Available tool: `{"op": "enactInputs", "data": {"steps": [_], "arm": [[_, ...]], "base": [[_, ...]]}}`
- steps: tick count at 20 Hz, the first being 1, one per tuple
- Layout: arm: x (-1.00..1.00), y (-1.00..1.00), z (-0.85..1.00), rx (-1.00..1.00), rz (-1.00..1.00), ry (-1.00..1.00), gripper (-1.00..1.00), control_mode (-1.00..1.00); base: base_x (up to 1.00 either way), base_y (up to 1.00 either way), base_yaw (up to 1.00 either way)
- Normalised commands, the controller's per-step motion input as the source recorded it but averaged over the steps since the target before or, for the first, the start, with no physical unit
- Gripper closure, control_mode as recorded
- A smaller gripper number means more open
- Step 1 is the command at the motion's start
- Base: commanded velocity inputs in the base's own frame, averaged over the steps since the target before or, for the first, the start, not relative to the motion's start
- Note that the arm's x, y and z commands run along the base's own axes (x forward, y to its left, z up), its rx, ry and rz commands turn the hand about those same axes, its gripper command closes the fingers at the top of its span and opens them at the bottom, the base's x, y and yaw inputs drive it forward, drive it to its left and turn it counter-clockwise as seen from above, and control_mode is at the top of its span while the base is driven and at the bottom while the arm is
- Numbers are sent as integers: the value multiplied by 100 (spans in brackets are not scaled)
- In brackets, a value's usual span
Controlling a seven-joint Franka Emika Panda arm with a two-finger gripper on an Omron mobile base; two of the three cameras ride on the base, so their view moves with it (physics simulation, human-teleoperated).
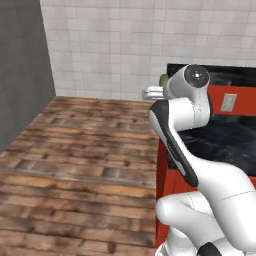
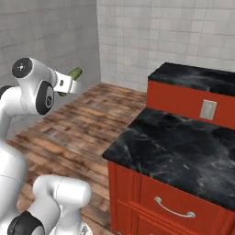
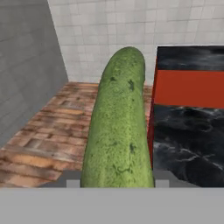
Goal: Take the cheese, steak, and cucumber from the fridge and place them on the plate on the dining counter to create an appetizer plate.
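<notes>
we see a black marbled counter top [image 2: 183,151] on red cabinets [image 2: 151,202], a higher black-topped red counter [image 2: 197,75] behind, and wooden plank floor [image 1: 80,160].

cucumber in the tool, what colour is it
Dark green with mottled speckles; the cucumber shows best in the hand view.

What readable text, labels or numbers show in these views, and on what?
None: no words, numbers, brands or signs show in any view.
The small pale wall outlet plate on the red panel is blank.
The dark green elongated cucumber held in the two-finger gripper bears no label.
The glossy black marbled counter top shows only veining.
</notes>
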Motion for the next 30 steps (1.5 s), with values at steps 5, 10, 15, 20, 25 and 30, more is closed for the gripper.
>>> {"op": "enactInputs", "data": {"steps": [5,10,15,20,25,30], "arm": [[0,0,0,0,0,0,100,100],[0,0,0,0,0,0,100,100],[0,0,0,0,0,0,100,100],[0,0,0,0,0,0,100,100],[0,0,0,0,0,0,100,100],[0,0,0,0,0,0,100,100]], "base": [[68,89,-59],[62,94,-57],[61,96,-56],[64,96,-55],[65,100,-53],[63,100,-50]]}}
